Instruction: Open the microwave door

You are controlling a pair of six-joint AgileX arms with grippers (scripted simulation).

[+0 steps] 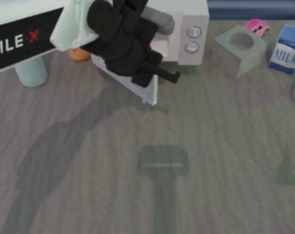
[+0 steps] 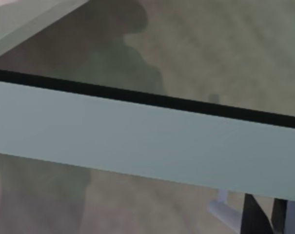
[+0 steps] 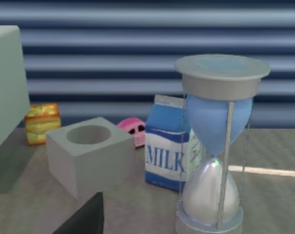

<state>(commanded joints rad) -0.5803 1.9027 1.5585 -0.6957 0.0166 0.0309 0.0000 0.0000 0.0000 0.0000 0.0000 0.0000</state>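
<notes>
Left tool (image 1: 169, 75) at the free edge of the microwave door (image 1: 132, 83), black fingers (image 1: 172, 76) poking past the panel; apart or clamped, cannot tell from either view. Door swung out from the microwave (image 1: 188, 34), angled toward the tabletop's (image 1: 210, 146) front, hinge side at left, cavity partly exposed behind the arm. Microwave at the far edge, left of centre, one unit, white, two round knobs (image 1: 193, 32) stacked on its right panel. Left wrist view filled by one pale panel edge (image 2: 137, 141) with a dark strip along it, tabletop beyond.

Right of the microwave: one grey cube (image 1: 239, 48) with a round hole, one pink toy car (image 1: 257, 26) behind it, one blue milk carton (image 1: 286, 48) further right. One hourglass (image 3: 216, 146) close in the right wrist view, just beside the carton. One yellow-orange box (image 3: 42, 122) near the back wall in that view. Left of the door: one pale blue cylinder (image 1: 31, 72), one orange item (image 1: 79, 53) partly hidden under the arm.

Right tool mostly out of sight, a black fingertip at the bottom left of the right wrist view, state cannot tell.
</notes>
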